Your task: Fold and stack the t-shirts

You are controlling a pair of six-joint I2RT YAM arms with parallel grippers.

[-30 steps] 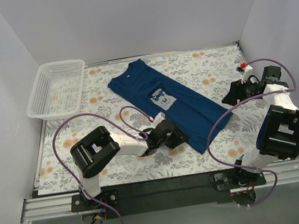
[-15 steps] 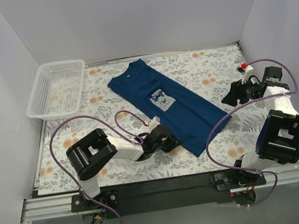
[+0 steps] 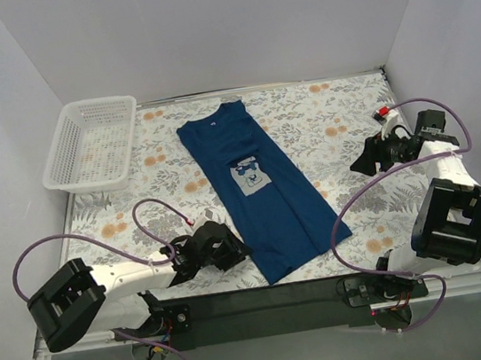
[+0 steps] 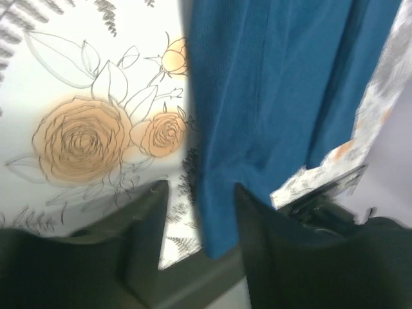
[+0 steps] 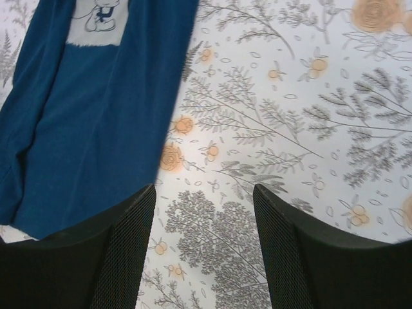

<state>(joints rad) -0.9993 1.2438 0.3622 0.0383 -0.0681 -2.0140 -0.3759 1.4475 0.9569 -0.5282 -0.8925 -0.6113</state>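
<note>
A blue t-shirt (image 3: 256, 191) with a grey chest print lies folded into a long strip down the middle of the floral tablecloth. My left gripper (image 3: 225, 250) sits low at the strip's near left edge. In the left wrist view its jaws (image 4: 201, 193) stand a little apart around the blue hem (image 4: 219, 219); the cloth touches the right finger and a gap shows beside the left one. My right gripper (image 3: 365, 161) hovers open and empty to the right of the shirt. In the right wrist view (image 5: 205, 193) the shirt (image 5: 90, 129) lies to the left of the fingers.
A white mesh basket (image 3: 92, 143) stands at the back left corner. The tablecloth's near edge (image 4: 322, 177) and the black table rail (image 3: 266, 297) lie just in front of the shirt's bottom end. White walls close in left, back and right.
The left gripper has moved left and nearer, and the shirt has swung with it from a diagonal to nearly straight, its bottom end now near the front edge. The right gripper has barely moved.
</note>
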